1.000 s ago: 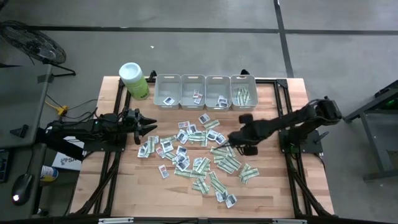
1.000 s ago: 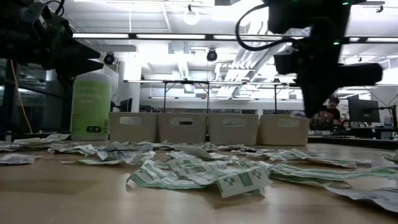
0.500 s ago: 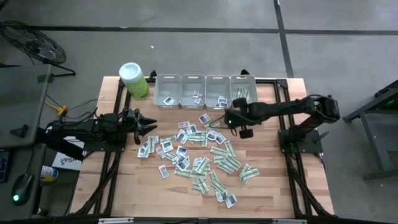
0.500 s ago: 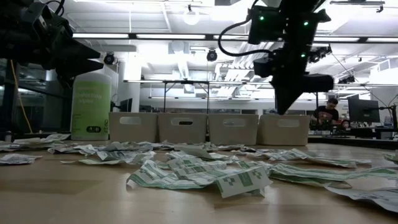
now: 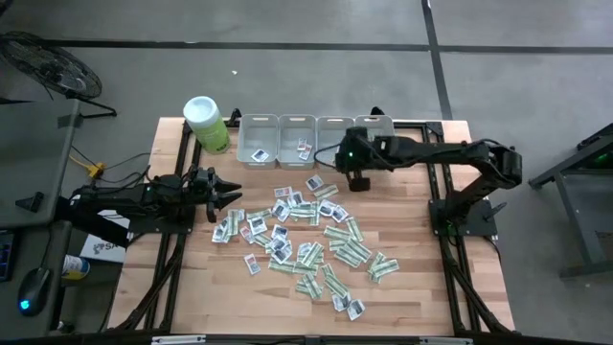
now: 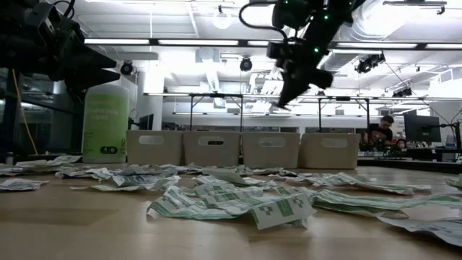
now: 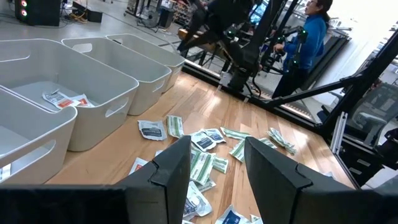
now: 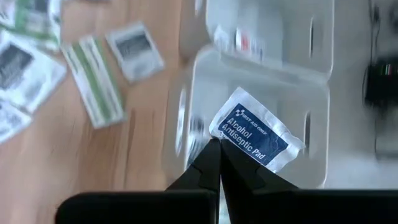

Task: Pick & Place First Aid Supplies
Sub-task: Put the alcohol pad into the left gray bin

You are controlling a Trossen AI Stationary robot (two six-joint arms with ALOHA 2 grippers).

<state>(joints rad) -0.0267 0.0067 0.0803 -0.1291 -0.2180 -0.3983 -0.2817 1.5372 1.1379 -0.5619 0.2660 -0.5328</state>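
While pinched, packet [image 8: 256,132] points diagonally off fingers [image 8: 208,168].

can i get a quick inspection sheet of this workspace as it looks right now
surface: wooden table, bare at its edges.
job's things: paper packets scattered mid-table; a few lie in the grey bins; one alcohol antiseptic pad is pinched in the right claw.
clutter: lime-green canister beside the bins.
grippers: left claw open, at the pile's left edge; right claw shut on the pad, by the bins.
cables: yellow and black leads left of the table.
surroundings: person behind the table; fan on the floor.
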